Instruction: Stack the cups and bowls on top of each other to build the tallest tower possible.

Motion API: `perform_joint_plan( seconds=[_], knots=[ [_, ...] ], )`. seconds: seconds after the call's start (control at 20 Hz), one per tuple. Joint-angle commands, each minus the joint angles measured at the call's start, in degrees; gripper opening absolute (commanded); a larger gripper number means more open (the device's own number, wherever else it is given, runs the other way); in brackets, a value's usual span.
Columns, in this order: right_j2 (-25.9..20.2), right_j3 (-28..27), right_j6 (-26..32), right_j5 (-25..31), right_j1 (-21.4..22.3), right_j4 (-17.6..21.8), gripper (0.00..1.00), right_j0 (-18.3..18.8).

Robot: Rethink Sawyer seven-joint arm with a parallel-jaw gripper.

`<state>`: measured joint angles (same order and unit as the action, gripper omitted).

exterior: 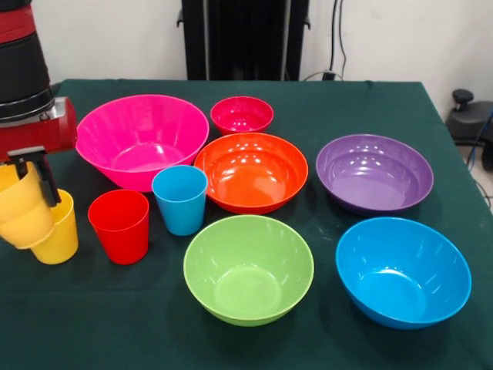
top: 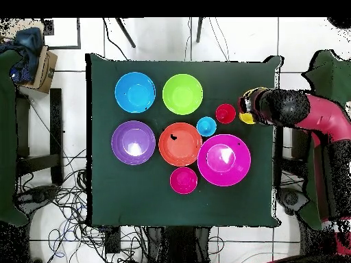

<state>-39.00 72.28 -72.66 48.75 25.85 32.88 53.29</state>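
Arm is at the edge of the worktop [exterior: 323, 108], front view left side. My tool [exterior: 35, 181] is clamped on the rim of a yellow cup [exterior: 19, 204], one dark finger [exterior: 48, 185] down inside it; the cup hangs tilted, lifted. Directly beside and slightly under it stands a second yellow cup [exterior: 60, 231], upright on the cloth. I cannot tell whether the two are touching or whether the held one is partly nested in the other.

Everything else sits loose and upright, mouths up, nothing stacked:
- red cup [exterior: 120, 226] just beside the yellow pair
- light blue cup [exterior: 180, 199] next to it, close against the orange bowl [exterior: 250, 171]
- large hot pink bowl [exterior: 141, 140] behind the cups
- small pink-red bowl [exterior: 242, 115] at the far side
- purple bowl [exterior: 374, 173], lime green bowl [exterior: 248, 268], blue bowl [exterior: 403, 271] spread apart on the rest of the cloth

Overhead confirms the spread: six bowls and the cups all single, arm over the yellow cups at the worktop's margin.

My read: the tower is barely begun. At most one cup pairing is in hand. No base bowl chosen, no bowls nested or inverted. Nearly all the stacking is left.
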Motion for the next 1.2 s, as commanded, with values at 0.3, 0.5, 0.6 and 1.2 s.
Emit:
perform_joint_plan(
  seconds=[0.3,0.5,0.6,1.2],
  knots=[
    [-0.4,4.7,11.6,7.3,1.5,-0.5,0.00,-0.1],
    [-0.3,5.0,11.7,7.3,1.6,-0.5,0.00,-0.1],
    [-0.2,5.3,11.7,7.1,1.7,-0.4,0.00,-0.1],
    [0.6,11.3,11.9,5.6,4.8,0.9,0.00,1.2]
  ],
)
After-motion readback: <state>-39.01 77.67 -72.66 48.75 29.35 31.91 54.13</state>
